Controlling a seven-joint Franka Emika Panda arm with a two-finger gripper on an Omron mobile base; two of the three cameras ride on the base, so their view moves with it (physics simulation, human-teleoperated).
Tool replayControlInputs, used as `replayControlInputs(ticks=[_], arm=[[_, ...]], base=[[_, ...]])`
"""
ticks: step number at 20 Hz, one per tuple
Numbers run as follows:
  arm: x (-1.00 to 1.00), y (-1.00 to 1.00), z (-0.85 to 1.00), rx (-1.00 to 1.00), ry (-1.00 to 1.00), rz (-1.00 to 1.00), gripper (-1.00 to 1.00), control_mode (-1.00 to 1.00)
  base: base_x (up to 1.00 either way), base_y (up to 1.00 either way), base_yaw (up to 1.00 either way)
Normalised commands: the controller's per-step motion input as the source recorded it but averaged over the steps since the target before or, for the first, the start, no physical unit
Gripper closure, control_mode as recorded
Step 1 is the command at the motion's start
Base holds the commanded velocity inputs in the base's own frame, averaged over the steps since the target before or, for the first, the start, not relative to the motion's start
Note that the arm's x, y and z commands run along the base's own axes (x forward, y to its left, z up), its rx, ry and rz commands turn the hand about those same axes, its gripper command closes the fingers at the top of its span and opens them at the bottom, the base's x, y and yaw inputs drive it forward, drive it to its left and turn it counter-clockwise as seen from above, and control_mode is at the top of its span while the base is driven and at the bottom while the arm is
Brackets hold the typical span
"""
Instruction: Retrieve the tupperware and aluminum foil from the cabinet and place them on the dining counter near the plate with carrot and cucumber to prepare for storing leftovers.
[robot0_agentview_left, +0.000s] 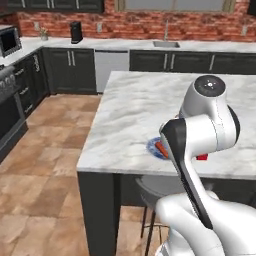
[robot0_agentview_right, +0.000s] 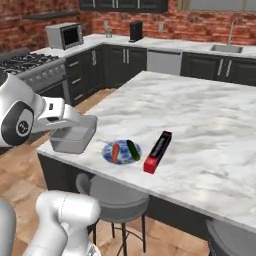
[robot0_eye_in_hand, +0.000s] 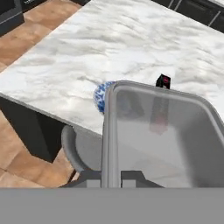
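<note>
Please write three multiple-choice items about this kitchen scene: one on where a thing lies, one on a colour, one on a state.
1. Where does the aluminum foil box lie?
A. on the stove
B. on the dining counter, beside the plate
C. in the sink

2. What colour is the near end of the foil box?
A. red
B. yellow
C. white

3. What is the state of the tupperware?
A. lying upside down on the floor
B. standing on a stool
C. held by the end effector at the counter's edge

Answers:
1 B: the right base view shows the box on the marble top, next to the plate.
2 A: that end is red, the rest black.
3 C: the hand view shows the fingers closed on its rim.
</note>
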Motion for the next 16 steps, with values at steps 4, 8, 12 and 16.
replayControlInputs(ticks=[4,8,12,16], arm=[[0.0,0.0,0.0,0.0,0.0,0.0,1.0,1.0],[0.0,0.0,0.0,0.0,0.0,0.0,1.0,1.0],[0.0,0.0,0.0,0.0,0.0,0.0,1.0,1.0],[0.08,0.16,0.0,0.0,-0.01,-0.03,1.0,-1.0]], base=[[0.66,0.08,-0.63],[0.7,0.12,-0.61],[0.59,0.24,-0.54],[0.15,0.18,-0.16]])
